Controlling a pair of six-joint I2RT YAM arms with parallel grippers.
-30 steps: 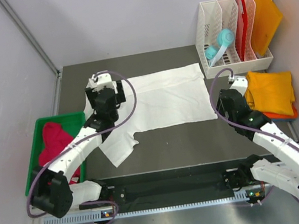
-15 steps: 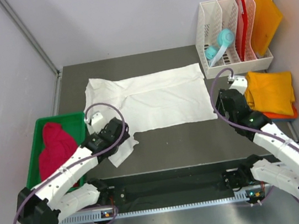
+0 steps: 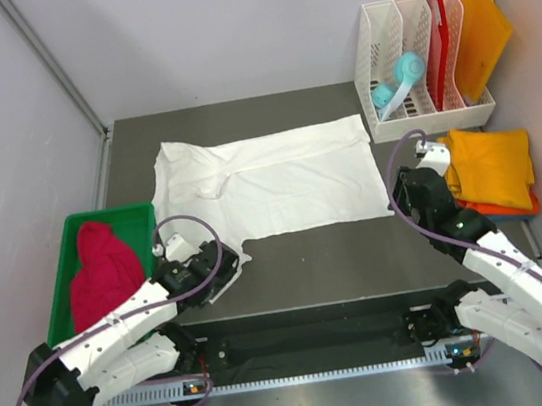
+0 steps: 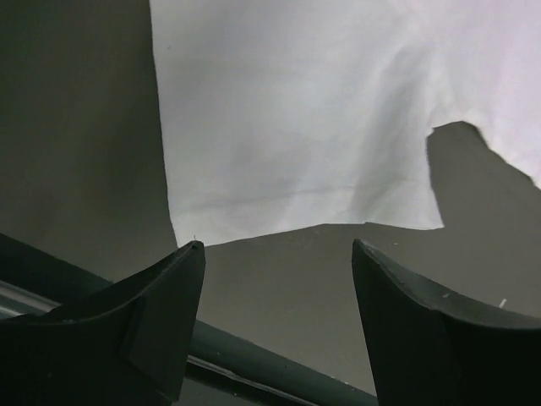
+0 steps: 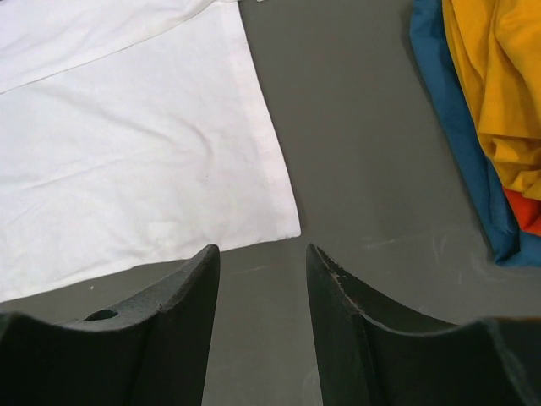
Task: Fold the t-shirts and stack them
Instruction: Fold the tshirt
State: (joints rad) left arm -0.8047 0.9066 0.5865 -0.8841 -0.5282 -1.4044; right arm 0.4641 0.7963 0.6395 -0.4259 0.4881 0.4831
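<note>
A large white t-shirt (image 3: 287, 175) lies spread flat on the dark table. My left gripper (image 3: 222, 273) hangs low over the shirt's near left sleeve (image 4: 296, 127), close to the table's front edge. Its fingers (image 4: 161, 313) are open with only bare table between them. At the shirt's near right corner (image 5: 279, 220) my right gripper (image 3: 403, 196) hovers open and holds nothing. A crimson-pink t-shirt (image 3: 99, 273) is bunched in the green bin. To the right lies a pile with a yellow-orange t-shirt (image 3: 490, 167) on top and orange (image 5: 528, 211) and blue (image 5: 456, 127) cloth beneath.
The green bin (image 3: 137, 217) stands at the left edge. A white file rack (image 3: 383, 66) at the back right holds a teal and white roll (image 3: 400, 79), a red board (image 3: 439, 33) and an orange board (image 3: 479, 27). A black rail (image 3: 310, 334) runs along the near edge.
My left arm has swung from the shirt's far left sleeve down to the near sleeve by the front edge, and its jaws have narrowed somewhat. The right arm has barely moved.
</note>
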